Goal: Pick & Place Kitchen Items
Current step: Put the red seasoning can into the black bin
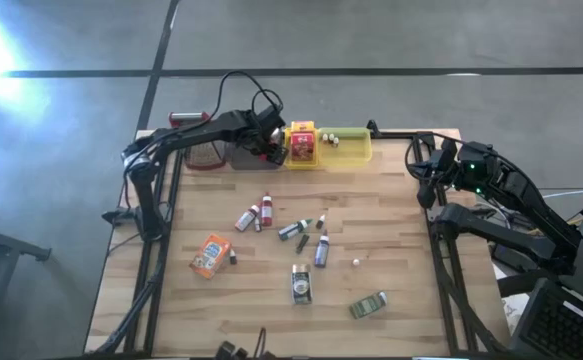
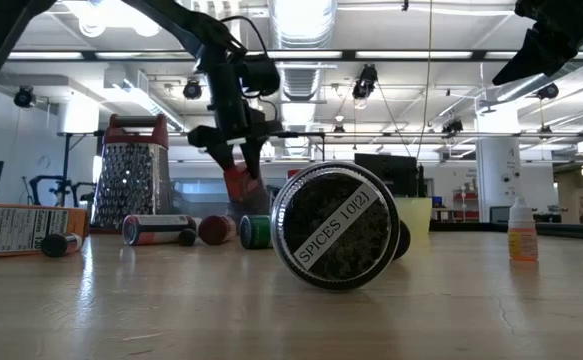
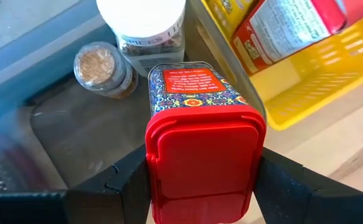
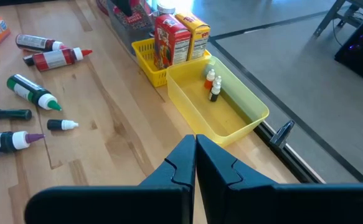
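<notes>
The left gripper (image 3: pixel 200 186) is clamped on a red-lidded spice tin (image 3: pixel 197 124) over the grey tray (image 3: pixel 75 137), top centre of the high view; the right gripper (image 4: pixel 195 163), pressed together, waits at right; the tin looks rigid, probably light and smooth, best pinched across its flat sides.

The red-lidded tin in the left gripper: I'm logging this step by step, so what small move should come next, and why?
Probably lower it a little and open the fingers. The left gripper holds the red-lidded tin between its fingers directly over the grey tray, beside a white-capped jar and a small spice jar already inside. The right gripper waits shut at the table's right.
</notes>
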Tool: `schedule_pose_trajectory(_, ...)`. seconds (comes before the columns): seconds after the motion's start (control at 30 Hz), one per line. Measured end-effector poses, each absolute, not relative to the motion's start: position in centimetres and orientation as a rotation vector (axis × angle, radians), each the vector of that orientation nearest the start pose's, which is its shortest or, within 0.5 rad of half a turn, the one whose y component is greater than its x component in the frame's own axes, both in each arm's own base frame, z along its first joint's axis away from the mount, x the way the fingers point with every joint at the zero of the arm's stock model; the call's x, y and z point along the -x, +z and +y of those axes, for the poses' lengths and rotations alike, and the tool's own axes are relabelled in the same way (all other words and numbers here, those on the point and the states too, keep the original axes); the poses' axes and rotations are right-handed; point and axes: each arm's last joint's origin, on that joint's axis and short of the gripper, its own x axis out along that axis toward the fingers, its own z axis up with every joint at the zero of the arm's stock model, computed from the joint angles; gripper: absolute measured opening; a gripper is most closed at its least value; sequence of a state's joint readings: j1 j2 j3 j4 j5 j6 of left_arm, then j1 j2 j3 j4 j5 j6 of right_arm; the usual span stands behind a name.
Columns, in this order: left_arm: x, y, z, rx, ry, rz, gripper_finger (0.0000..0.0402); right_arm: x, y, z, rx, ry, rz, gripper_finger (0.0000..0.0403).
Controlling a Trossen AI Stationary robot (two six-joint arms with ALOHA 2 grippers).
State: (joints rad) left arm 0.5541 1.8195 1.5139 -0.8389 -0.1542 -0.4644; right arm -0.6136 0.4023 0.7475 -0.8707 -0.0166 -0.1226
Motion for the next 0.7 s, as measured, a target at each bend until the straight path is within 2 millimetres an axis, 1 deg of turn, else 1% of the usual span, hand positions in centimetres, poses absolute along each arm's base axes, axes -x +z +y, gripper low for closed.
schedule_pose_trajectory(0.43,-32.2,23.6,21.3,0.62,0.885,1.028,0.0233,-5.8,29.8,-4.0,-0.049,-0.55,0.541,0.0008)
schedule_pose_trajectory(0.53,-32.2,23.6,21.5,0.623,0.885,1.014,0.0233,-5.8,29.8,-4.0,-0.049,-0.551,0.541,0.0008)
schedule_pose_trajectory(0.7,-32.3,23.6,21.6,0.577,0.857,1.024,0.0234,-5.8,29.8,-4.0,-0.049,-0.55,0.541,0.0008)
